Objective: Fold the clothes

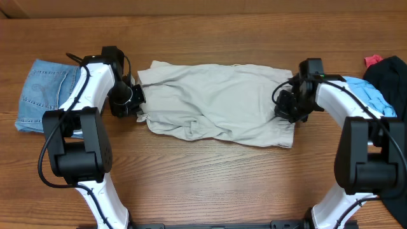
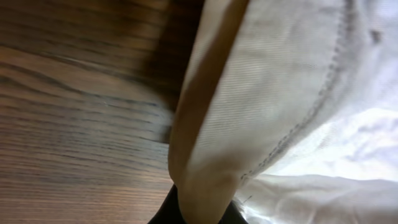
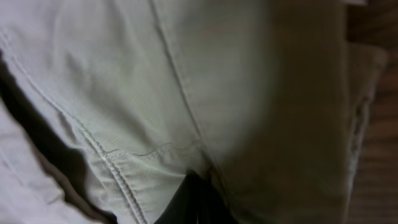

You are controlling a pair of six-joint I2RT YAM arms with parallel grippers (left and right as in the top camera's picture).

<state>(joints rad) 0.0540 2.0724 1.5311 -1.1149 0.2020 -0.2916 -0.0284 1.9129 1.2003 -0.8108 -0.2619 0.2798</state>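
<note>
The cream-beige shorts (image 1: pixel 219 102) lie spread across the middle of the wooden table, folded lengthwise and rumpled along the near edge. My left gripper (image 1: pixel 137 100) is at their left end, shut on a fold of the cloth (image 2: pixel 205 186). My right gripper (image 1: pixel 287 105) is at their right end, shut on the fabric near a stitched seam (image 3: pixel 186 155). The fingertips of both are mostly hidden by cloth in the wrist views.
Small blue denim shorts (image 1: pixel 44 95) lie folded at the left edge, behind my left arm. A pile of black (image 1: pixel 391 79) and light blue (image 1: pixel 369 92) clothes with a red item (image 1: pixel 372 61) sits at the far right.
</note>
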